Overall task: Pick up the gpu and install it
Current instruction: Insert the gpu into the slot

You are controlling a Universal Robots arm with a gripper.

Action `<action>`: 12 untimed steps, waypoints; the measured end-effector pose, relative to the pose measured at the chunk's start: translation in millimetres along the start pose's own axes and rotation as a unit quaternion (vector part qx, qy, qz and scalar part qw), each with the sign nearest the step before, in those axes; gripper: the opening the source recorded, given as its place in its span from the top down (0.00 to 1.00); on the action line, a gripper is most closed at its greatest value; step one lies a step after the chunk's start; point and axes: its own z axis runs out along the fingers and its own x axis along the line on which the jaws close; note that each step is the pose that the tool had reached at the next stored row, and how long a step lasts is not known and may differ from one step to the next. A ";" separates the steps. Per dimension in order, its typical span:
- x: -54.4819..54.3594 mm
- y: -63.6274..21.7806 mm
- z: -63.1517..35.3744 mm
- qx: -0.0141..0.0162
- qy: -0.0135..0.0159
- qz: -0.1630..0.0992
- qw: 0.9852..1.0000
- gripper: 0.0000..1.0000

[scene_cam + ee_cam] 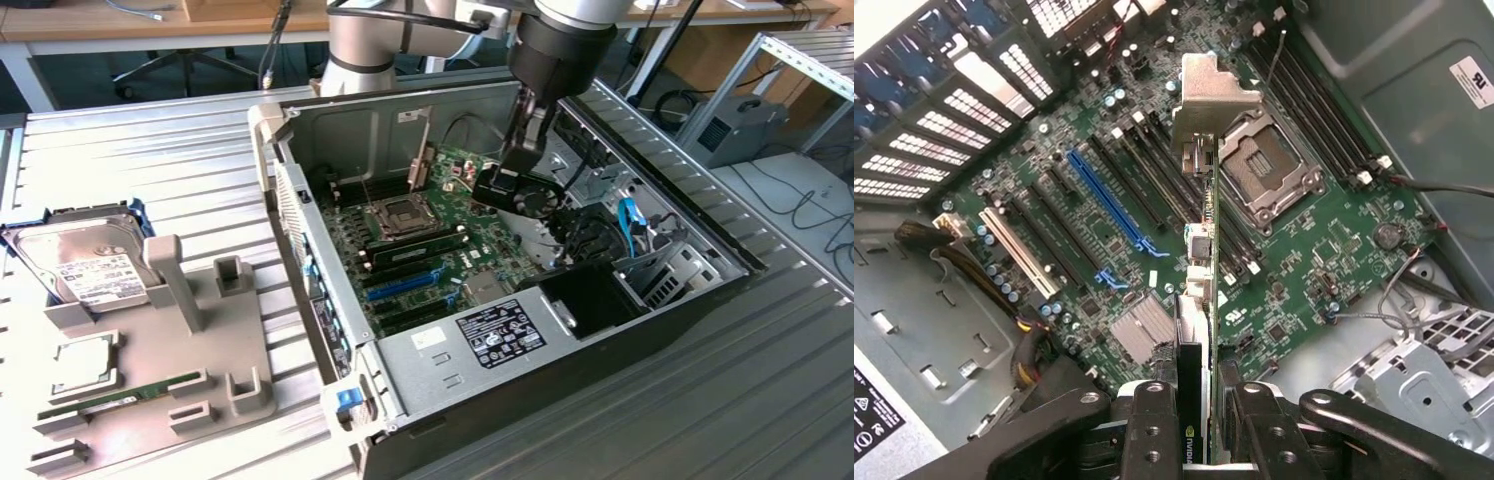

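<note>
Grey holder (150, 340) on ribbed metal table (160, 160), exterior view's left. It carries a silver hard drive (83, 262) tilted at the far end, a square chip (83, 368) and a green RAM stick (127, 393) nearer. Open computer case (300, 215) beside it, with labelled power supply (481, 335) and blue cable (630, 222) inside.

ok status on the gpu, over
Gripper shut on gpu. Gpu inside case, edge-on over motherboard, not yet seated. Blue slot empty, nothing seen blocking it.
</note>
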 end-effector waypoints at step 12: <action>0.0 0.0 0.0 -0.001 0.000 -0.020 1.000 0.74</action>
